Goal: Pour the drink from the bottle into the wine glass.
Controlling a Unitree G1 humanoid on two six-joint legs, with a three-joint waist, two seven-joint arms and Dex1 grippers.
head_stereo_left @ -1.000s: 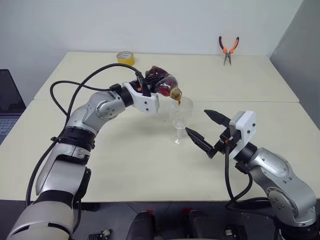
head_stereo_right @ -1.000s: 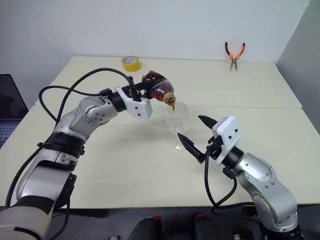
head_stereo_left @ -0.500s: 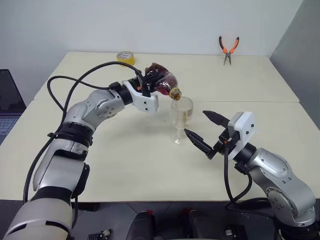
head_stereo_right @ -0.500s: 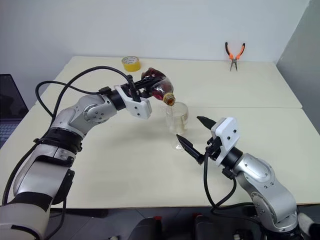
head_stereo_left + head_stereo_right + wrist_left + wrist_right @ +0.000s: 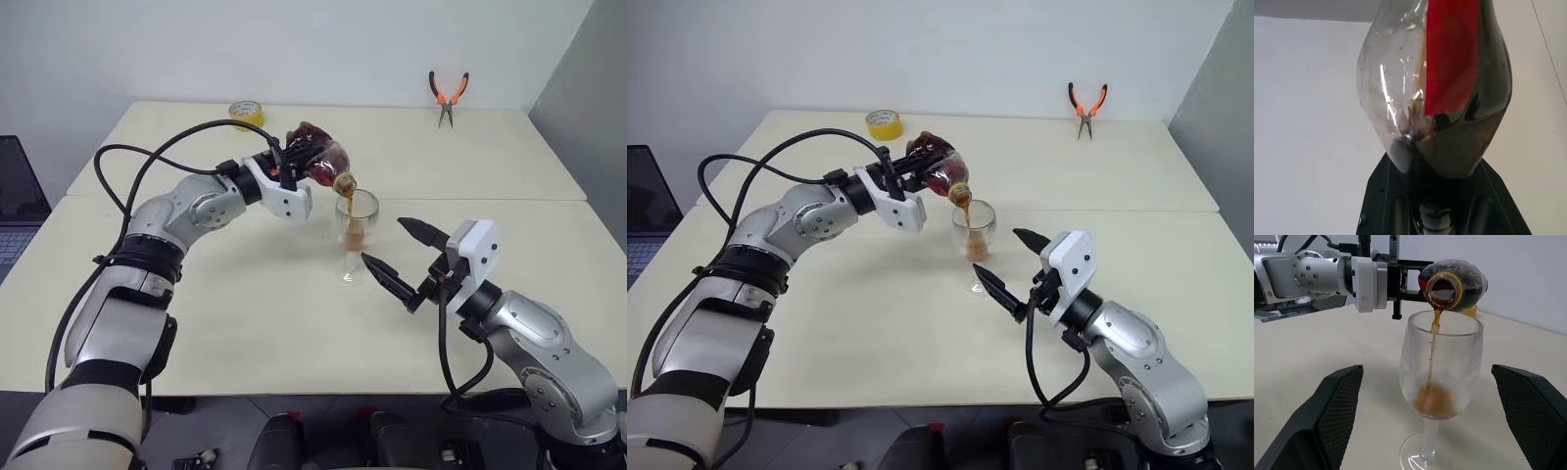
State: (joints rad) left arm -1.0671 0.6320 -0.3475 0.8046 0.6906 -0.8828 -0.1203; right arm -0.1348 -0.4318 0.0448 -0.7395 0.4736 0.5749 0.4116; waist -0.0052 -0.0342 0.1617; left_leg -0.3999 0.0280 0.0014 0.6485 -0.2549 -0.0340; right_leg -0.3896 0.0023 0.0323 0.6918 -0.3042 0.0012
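Currently left gripper (image 5: 294,162) clamps the bottle (image 5: 318,162), tipped mouth-down over the wine glass (image 5: 354,235). 1 thin stream of drink (image 5: 1434,351) falls into the bowl. Right gripper (image 5: 407,257) is spread wide just beside the glass, not touching.

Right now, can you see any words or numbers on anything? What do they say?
No words or numbers can be read.
Bottle: its red label looks plain, no print visible.
Tape roll: too small to tell.
Pliers: too small to tell.
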